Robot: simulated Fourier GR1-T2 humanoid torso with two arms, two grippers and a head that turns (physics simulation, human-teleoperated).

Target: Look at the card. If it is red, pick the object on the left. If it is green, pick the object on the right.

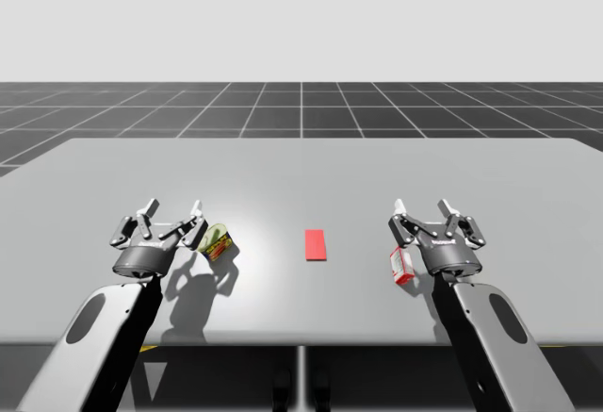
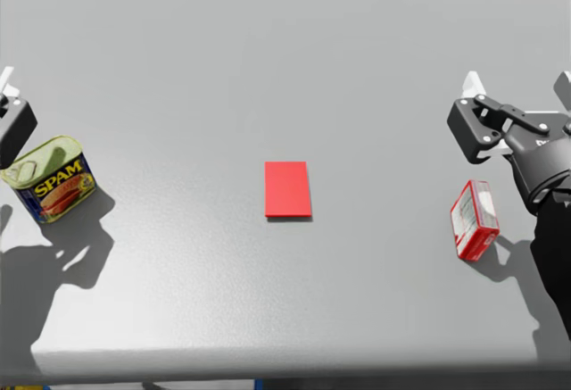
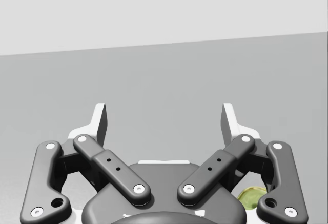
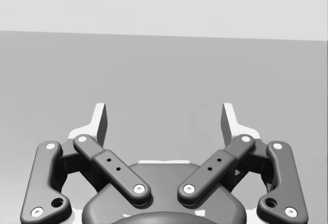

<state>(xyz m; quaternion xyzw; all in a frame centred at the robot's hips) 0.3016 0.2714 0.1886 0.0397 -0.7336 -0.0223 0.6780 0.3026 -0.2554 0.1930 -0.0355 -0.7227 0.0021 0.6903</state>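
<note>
Card (image 2: 287,190): red, flat in the middle of the table (image 2: 268,69).
Can (image 2: 51,179): on the table, left of the card.
Box (image 2: 473,219): red, right of the card.
Left pincer (image 3: 164,119): fingers apart, holding nothing, just beside the can.
Right pincer (image 4: 164,119): fingers apart, holding nothing, just beside the box.

Red card (image 2: 287,189) flat between yellow tin (image 2: 51,178), red box (image 2: 473,219)

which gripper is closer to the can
Left. My left gripper hangs just beside the can; my right gripper is far off, past the red card.
</note>
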